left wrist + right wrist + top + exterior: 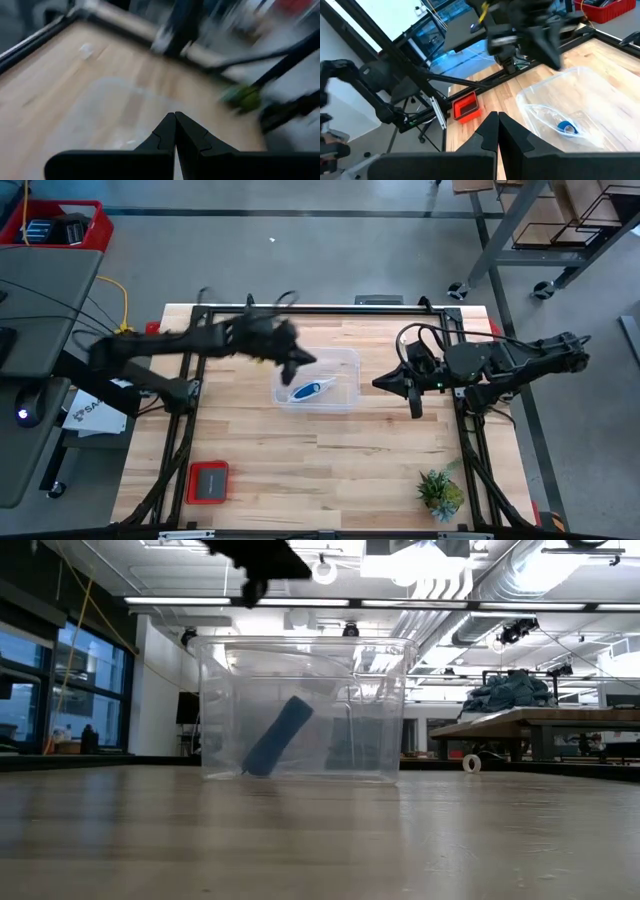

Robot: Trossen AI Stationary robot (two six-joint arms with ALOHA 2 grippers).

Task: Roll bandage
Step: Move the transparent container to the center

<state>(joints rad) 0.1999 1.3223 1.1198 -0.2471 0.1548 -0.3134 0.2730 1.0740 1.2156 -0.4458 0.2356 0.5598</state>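
Observation:
The bandage [306, 390] is a compact bright blue roll inside the clear plastic tub [340, 360] at the table's middle. In the low view the roll [277, 736] stands tilted, its lower end on the tub floor; it also shows in the right wrist view [566, 127]. My left gripper [298, 360] is shut and empty above the tub's left part; its shut fingertips show in the left wrist view [175, 117]. My right gripper [412, 402] is shut and empty, right of the tub; its fingertips show in the right wrist view [498, 117].
A red flat box [208, 482] lies near the front left of the table. A small green plant [440, 492] stands at the front right. Black frame rails [185, 430] run along both sides. Bare wood lies in front of the tub.

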